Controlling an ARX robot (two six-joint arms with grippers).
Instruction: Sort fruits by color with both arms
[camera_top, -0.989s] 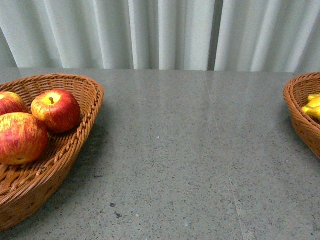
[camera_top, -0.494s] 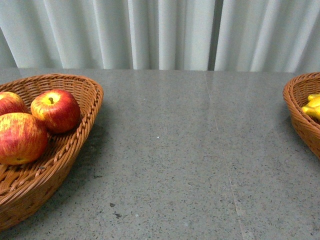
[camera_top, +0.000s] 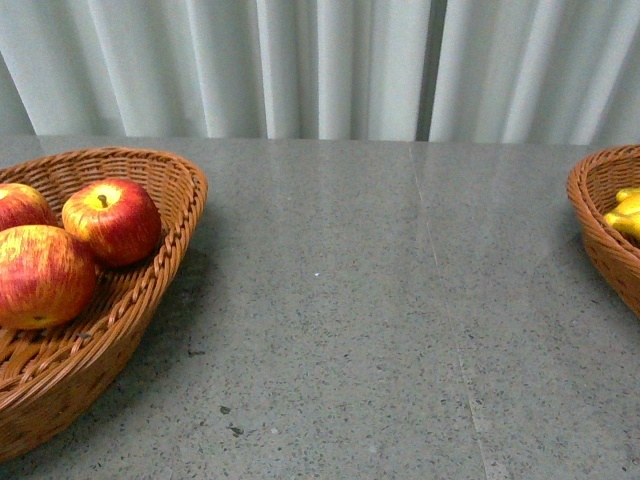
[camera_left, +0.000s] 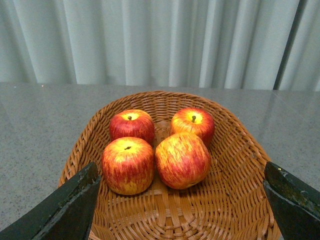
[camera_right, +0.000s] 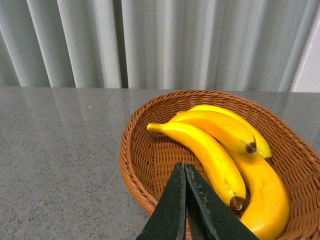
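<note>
Apples, four of them, sat together in the middle of the left basket. Bananas lay in the right basket, at the lower right of that picture. The left gripper was spread wide apart. The right gripper was pressed together, holding nothing.

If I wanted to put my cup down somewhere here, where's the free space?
The grey table is bare between the apple basket and the banana basket, back to the curtain. The baskets still have some room: four apples lie in one, bananas in the other.
</note>
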